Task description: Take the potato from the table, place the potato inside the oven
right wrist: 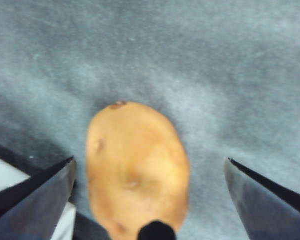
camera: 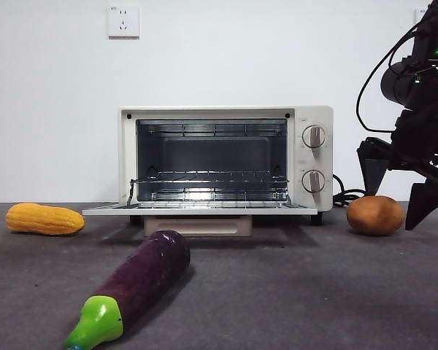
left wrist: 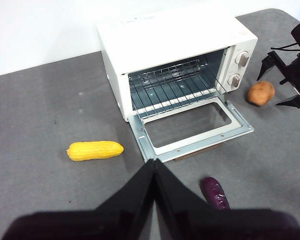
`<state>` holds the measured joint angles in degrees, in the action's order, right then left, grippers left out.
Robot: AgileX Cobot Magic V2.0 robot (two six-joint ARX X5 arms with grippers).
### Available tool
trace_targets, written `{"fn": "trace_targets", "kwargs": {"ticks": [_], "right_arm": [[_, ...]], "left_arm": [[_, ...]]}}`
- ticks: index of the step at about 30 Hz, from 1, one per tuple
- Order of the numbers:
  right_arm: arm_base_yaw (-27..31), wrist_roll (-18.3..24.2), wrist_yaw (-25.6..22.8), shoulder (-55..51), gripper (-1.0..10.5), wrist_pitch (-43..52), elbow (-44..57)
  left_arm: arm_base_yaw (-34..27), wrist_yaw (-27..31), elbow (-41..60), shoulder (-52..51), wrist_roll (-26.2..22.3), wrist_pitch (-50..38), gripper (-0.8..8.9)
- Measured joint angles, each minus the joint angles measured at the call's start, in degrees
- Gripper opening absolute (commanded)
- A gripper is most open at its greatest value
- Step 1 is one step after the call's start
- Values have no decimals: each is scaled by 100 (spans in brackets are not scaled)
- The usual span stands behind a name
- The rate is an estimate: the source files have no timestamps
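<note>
Eggplant [camera: 142, 286]: nearest on the surface [camera: 292, 292], lying at a slant, green stem toward me.
Corn cob [camera: 44, 219]: further back on the left, well apart from the work.
Potato [camera: 375, 215]: resting on the surface just right of the oven, near its black cord — not yet lifted.
Right tool [camera: 401, 191]: above and around the potato, jaws spread wide, one on each side, neither touching it as far as the wrist view shows.
Left tool [left wrist: 154, 170]: held back high over the front of the surface, jaws pressed together, holding nothing.
Oven [camera: 226, 160]: at the back, door dropped flat open, wire rack bare.
Step in hand: reaching down for the grasp.
Next move: likely lower a little more, close across the potato's short width, lift — then carry it left past the open door onto the rack.
</note>
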<state>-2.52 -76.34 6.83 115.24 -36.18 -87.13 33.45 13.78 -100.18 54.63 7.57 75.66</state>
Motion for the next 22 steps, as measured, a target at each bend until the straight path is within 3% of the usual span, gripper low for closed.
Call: {"fn": "trace_targets", "kwargs": {"ticks": [9,14,22], "right_arm": [[0,-101,85,264,392,96,-9],[2,-98,184,289,122,116,-9],[-7,-4,525,308,119,11,-22]], "left_arm": [[0,260,0,2,0,0,-6],[0,260,0,0,0,0,-6],[0,260,0,0,0,0,-6]]}}
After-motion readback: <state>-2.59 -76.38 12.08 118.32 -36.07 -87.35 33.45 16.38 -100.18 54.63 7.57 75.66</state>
